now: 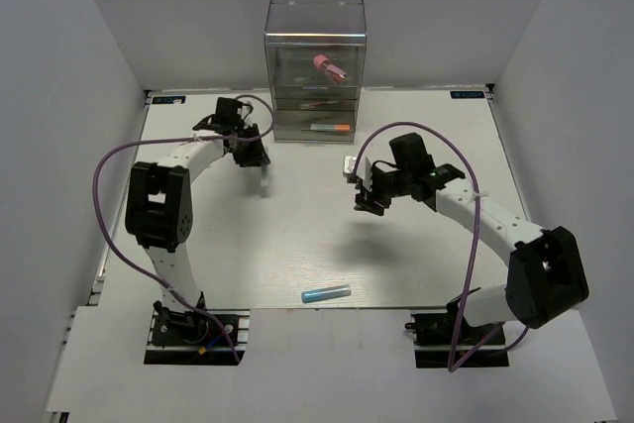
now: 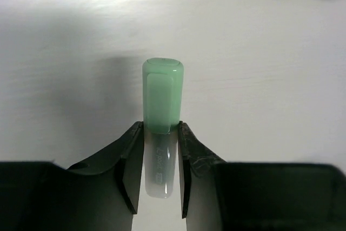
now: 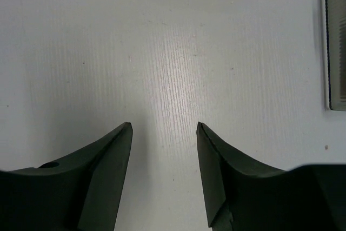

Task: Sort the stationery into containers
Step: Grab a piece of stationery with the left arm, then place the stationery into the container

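My left gripper (image 2: 161, 129) is shut on a marker with a light green cap (image 2: 162, 93) and a pale grey body, held above the white table. In the top view the left gripper (image 1: 254, 156) is just left of the tall clear drawer box (image 1: 315, 37). A pink-red tube (image 1: 329, 68) lies in its top drawer, a thin red item (image 1: 317, 104) in the middle one, and an orange-and-grey marker (image 1: 330, 129) in the bottom one. A light blue marker (image 1: 326, 293) lies near the front edge. My right gripper (image 1: 369, 201) (image 3: 164, 128) is open and empty over bare table.
White walls close the table on three sides. A small white piece (image 1: 350, 165) shows beside the right wrist. A grey, dark-rimmed edge (image 3: 335, 41) shows at the right border of the right wrist view. Purple cables loop off both arms.
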